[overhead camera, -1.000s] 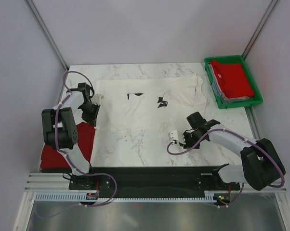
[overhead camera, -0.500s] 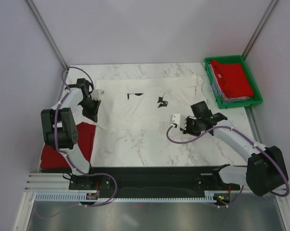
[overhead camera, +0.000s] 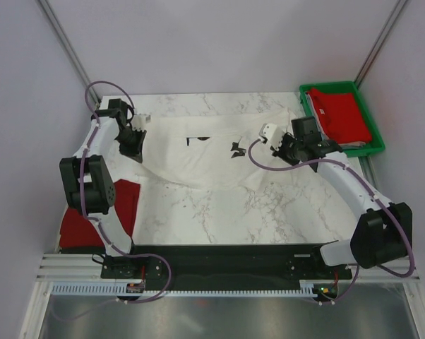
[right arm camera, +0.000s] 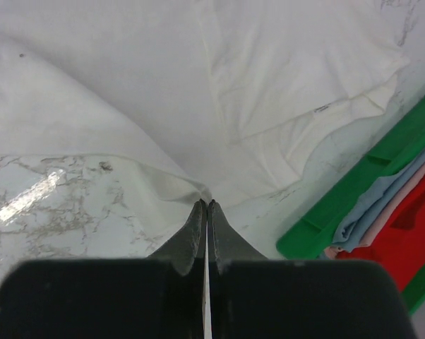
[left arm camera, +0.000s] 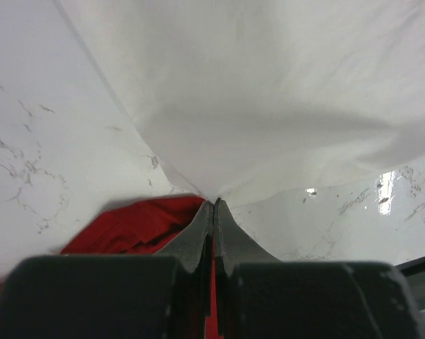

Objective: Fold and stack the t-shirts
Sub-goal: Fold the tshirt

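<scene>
Worktop (overhead camera: 219, 212): white marble pattern, glossy
Walls (overhead camera: 212, 42): plain pale grey
Left gripper (left arm camera: 213, 203): closed, pinching white t-shirt (overhead camera: 198, 159)
Right gripper (right arm camera: 207, 203): closed on same t-shirt

Robot lab cell indicated: marble-patterned table (overhead camera: 219, 212) enclosed by plain panels (overhead camera: 198, 42) and aluminium posts (overhead camera: 68, 49); slotted cable duct (overhead camera: 198, 288) fixed along its near edge.

Left hand (left arm camera: 212, 205) pinched closed, arm extended forward, right hand (right arm camera: 206, 205) pinched closed, arm stretched forward
</scene>
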### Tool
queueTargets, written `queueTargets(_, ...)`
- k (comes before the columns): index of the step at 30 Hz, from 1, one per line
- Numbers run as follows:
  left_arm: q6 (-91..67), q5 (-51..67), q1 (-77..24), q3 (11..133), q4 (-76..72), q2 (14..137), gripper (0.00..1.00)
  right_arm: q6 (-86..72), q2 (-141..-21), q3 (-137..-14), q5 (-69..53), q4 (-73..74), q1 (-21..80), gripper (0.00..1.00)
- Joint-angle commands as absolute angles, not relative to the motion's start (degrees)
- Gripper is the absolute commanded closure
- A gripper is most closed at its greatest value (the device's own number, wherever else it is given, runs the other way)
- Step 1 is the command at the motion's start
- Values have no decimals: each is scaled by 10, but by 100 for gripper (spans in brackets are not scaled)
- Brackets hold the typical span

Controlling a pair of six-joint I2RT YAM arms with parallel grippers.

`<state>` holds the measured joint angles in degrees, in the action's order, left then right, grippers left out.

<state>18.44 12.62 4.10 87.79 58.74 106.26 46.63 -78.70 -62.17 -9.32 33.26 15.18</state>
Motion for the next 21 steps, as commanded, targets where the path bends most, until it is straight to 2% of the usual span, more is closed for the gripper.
queueTargets(1,199,141,40,934,603,1084,98,441,-813,-677,-71,300,143,100)
queueTargets(21,195,122,40,1235,657,1271,98,402,-1067,-937,-40,269,91,100)
